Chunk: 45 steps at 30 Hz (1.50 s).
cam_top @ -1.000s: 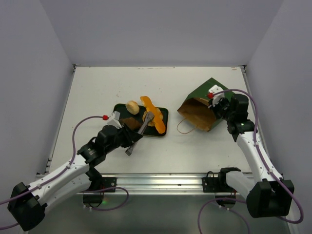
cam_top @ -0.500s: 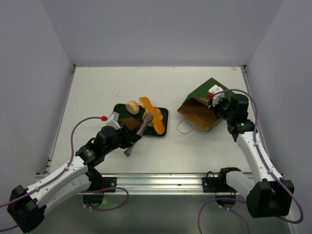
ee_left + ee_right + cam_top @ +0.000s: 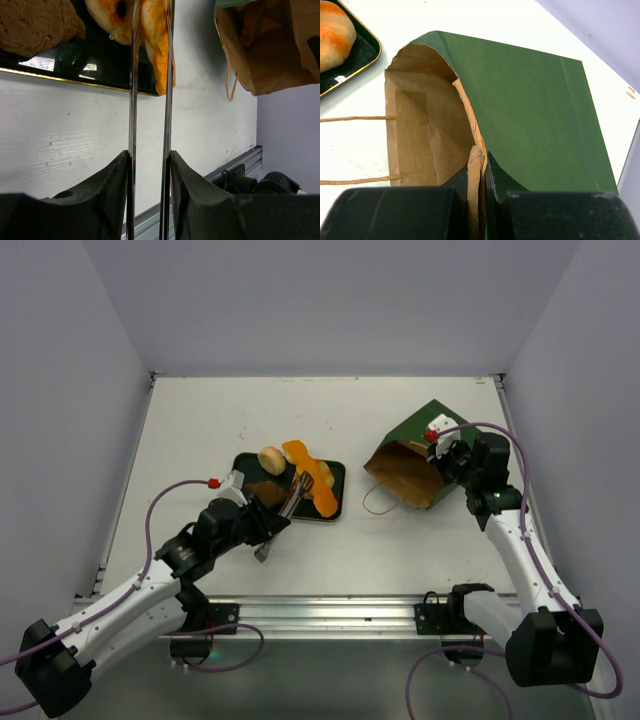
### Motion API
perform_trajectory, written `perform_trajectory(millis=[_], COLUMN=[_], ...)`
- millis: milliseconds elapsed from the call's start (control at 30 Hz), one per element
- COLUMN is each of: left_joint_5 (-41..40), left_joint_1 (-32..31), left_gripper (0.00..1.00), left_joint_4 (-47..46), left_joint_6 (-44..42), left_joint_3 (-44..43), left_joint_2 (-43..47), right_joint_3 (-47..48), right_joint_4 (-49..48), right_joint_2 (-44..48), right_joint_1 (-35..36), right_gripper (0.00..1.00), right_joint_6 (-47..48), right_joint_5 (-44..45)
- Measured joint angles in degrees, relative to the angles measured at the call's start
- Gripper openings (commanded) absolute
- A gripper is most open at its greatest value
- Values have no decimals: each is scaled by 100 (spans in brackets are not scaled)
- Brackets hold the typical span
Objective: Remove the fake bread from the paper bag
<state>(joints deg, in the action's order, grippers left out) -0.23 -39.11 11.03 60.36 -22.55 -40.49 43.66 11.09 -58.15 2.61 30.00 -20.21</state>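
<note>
The paper bag [image 3: 412, 462], dark green outside and brown inside, lies on its side with its mouth toward the tray. My right gripper [image 3: 446, 456] is shut on its upper rim, also seen in the right wrist view [image 3: 482, 170] with the bag [image 3: 535, 100]. My left gripper [image 3: 266, 531] is shut on metal tongs [image 3: 292, 502]. In the left wrist view the tongs [image 3: 133, 75] run forward from the gripper [image 3: 150, 156], one arm on either side of the orange baguette stick [image 3: 156, 45]. The stick [image 3: 310, 478], a round bun [image 3: 271, 459] and a brown piece [image 3: 264, 491] lie on the tray.
The dark tray [image 3: 337, 472] sits left of the bag. A ring-shaped orange roll [image 3: 111, 15] and the brown piece [image 3: 32, 22] lie beside the tongs. One of the bag's string handles [image 3: 372, 502] trails on the table. A metal rail [image 3: 330, 610] runs along the near edge.
The tongs' tips and the orange stick have shifted slightly left on the tray. The right arm and the bag have not moved.
</note>
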Motion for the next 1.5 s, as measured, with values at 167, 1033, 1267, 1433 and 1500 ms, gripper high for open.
perform_trajectory(millis=[167, 1033, 1267, 1433, 1500], left_joint_5=[0, -4, -4, -4, -4], left_joint_1=[0, 7, 7, 7, 7], left_gripper=[40, 43, 43, 43, 44], left_joint_4=[155, 1034, 1117, 1117, 1126], left_joint_6=[-20, -304, -319, -321, -321], left_joint_3=[-4, -391, -417, -417, -417], left_joint_2=[2, 240, 284, 282, 284], right_joint_3=[0, 0, 0, 0, 0], right_joint_4=[0, 0, 0, 0, 0], right_joint_2=[0, 0, 4, 4, 4], right_joint_1=[0, 0, 0, 0, 0], right_gripper=[1, 1, 1, 1, 1], right_joint_6=[-2, -2, -2, 0, 0], right_joint_5=[0, -2, -4, -4, -4])
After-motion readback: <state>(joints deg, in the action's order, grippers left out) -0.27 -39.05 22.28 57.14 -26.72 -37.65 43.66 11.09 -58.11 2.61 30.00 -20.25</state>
